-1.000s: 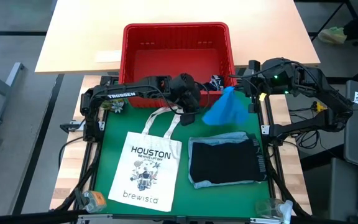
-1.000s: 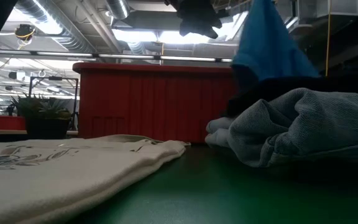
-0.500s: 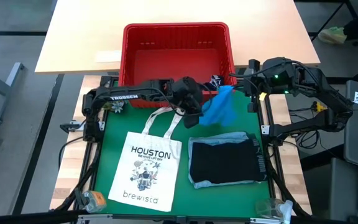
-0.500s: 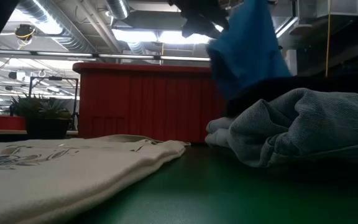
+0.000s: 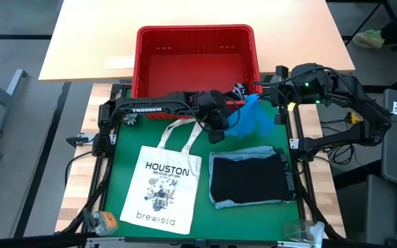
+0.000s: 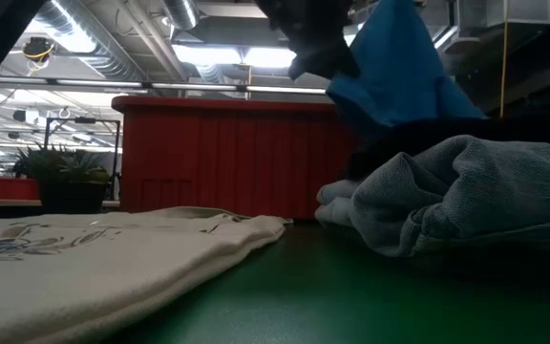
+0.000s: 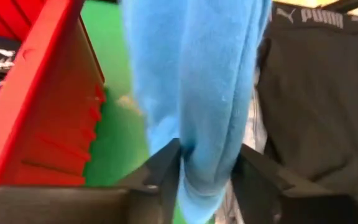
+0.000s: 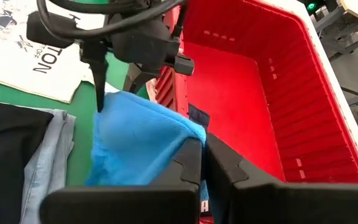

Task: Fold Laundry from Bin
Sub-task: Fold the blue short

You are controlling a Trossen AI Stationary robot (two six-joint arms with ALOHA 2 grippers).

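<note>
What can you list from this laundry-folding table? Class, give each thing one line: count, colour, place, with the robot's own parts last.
Bin: one, red, at the table's far edge.
Bright blue garment: one, hanging above the green mat near the bin's right corner, gripped by the right gripper.
Dark garment: one, navy with white print, draped at the bin's near right corner.
Folded pile: one, black garment on light blue denim, on the mat's right.
Tote bag: one, white, "HOUSTON brewista", on the mat's left.
Green mat: one, covering the table.
Left gripper: one, dark, fingers either side of the blue garment.
Right gripper: one, dark, shut on the blue garment.
</note>
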